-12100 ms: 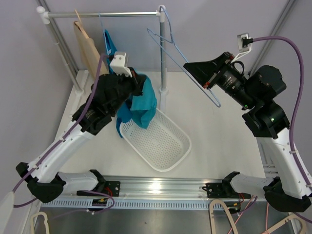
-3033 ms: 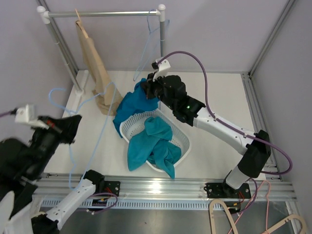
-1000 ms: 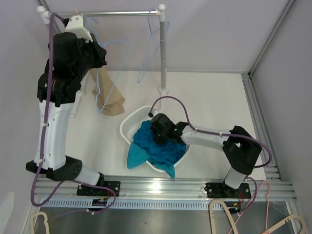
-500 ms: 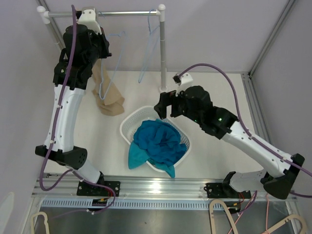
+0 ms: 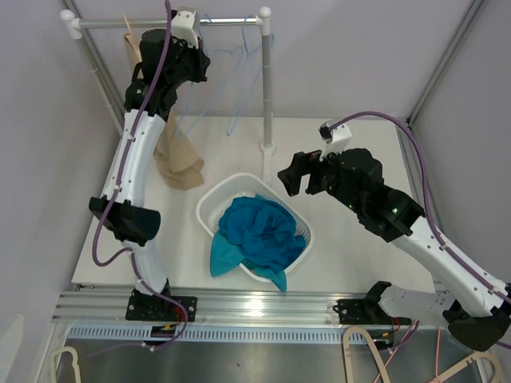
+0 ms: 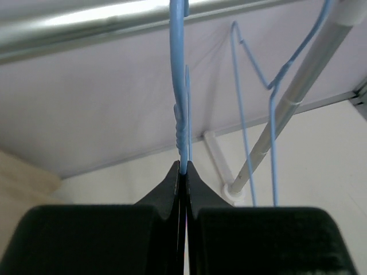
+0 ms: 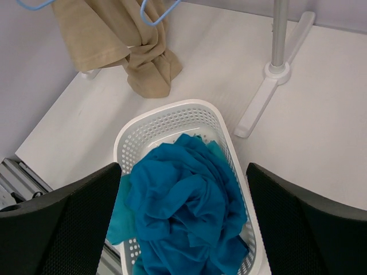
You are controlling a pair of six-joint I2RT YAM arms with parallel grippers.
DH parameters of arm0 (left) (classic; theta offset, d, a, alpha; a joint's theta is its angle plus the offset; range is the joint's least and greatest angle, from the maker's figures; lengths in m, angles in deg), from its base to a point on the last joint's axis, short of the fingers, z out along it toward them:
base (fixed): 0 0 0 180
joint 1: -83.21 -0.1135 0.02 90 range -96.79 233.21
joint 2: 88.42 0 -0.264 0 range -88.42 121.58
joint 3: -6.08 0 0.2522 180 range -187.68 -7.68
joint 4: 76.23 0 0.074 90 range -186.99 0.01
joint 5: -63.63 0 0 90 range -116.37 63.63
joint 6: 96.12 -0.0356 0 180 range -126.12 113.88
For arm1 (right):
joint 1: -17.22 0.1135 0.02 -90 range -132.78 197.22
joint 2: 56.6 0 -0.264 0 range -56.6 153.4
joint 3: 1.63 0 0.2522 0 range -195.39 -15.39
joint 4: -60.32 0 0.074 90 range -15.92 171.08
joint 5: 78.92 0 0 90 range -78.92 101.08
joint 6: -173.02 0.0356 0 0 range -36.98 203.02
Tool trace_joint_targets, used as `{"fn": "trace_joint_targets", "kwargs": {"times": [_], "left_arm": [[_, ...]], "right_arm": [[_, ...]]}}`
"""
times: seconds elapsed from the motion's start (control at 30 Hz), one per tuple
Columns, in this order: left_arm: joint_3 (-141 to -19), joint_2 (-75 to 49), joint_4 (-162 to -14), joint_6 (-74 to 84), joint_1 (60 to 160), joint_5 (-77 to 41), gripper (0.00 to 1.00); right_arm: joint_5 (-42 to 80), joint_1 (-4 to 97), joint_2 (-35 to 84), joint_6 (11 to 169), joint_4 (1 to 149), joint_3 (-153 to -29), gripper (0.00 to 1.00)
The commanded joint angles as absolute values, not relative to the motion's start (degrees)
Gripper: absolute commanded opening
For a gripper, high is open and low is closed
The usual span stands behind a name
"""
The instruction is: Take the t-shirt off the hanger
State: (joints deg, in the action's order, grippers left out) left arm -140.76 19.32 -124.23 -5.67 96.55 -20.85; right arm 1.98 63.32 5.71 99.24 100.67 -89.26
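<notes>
The teal t-shirt lies crumpled in the white basket, with a corner hanging over the near rim. My left gripper is up at the rail, shut on the bare light blue wire hanger; its fingertips pinch the wire just under the rail. My right gripper hovers to the right of the basket, open and holding nothing. In the right wrist view its gripper looks down on the t-shirt in the basket.
A second blue wire hanger hangs from the rail near the rack's right post. A tan shirt hangs at the rail's left end, down to the table. The post's foot lies beyond the basket.
My right gripper opened, rose off the t-shirt and drew back to the right, leaving it in the basket. My left arm carried the bare hanger rightward up to the rail.
</notes>
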Motion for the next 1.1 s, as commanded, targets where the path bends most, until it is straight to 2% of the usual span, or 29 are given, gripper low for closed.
{"fn": "trace_joint_targets", "kwargs": {"times": [0.0,0.3,0.5,0.6,0.63,0.67,0.7,0.73,0.9,1.07], "left_arm": [[-146.5,21.9,-116.0,-6.7,96.1,-9.5,0.01],[-148.0,28.5,-110.0,-0.7,96.0,-11.2,0.01],[-149.1,30.4,-113.4,0.2,96.0,-13.3,0.01],[-145.5,27.8,-115.0,0.6,95.9,-16.0,0.01],[-144.4,25.2,-115.1,0.9,95.8,-16.3,0.11],[-142.4,23.9,-116.4,2.5,95.4,-16.4,0.69],[-140.9,22.7,-117.1,3.1,95.3,-16.0,0.95],[-139.7,21.2,-117.3,3.6,95.1,-14.9,1.0],[-128.8,8.4,-116.6,4.6,95.0,-12.7,1.0],[-128.0,1.2,-121.4,4.9,94.9,-13.1,1.0]], "right_arm": [[2.3,62.6,3.2,98.2,100.7,-88.5,0.95],[3.3,61.3,1.4,98.5,100.4,-85.4,0.95],[4.2,60.8,0.8,99.2,99.1,-83.3,0.94],[5.0,60.7,0.6,99.6,97.9,-82.2,0.94],[5.4,60.6,0.8,99.7,97.3,-81.8,0.94],[6.2,60.6,0.9,100.0,96.9,-81.7,0.94],[6.7,60.6,0.9,100.2,96.5,-81.4,0.94],[7.1,60.5,1.3,100.2,96.0,-81.4,0.94],[9.8,60.6,2.4,101.0,95.1,-81.0,0.94],[12.9,60.7,2.9,102.6,93.2,-79.3,0.94]]}}
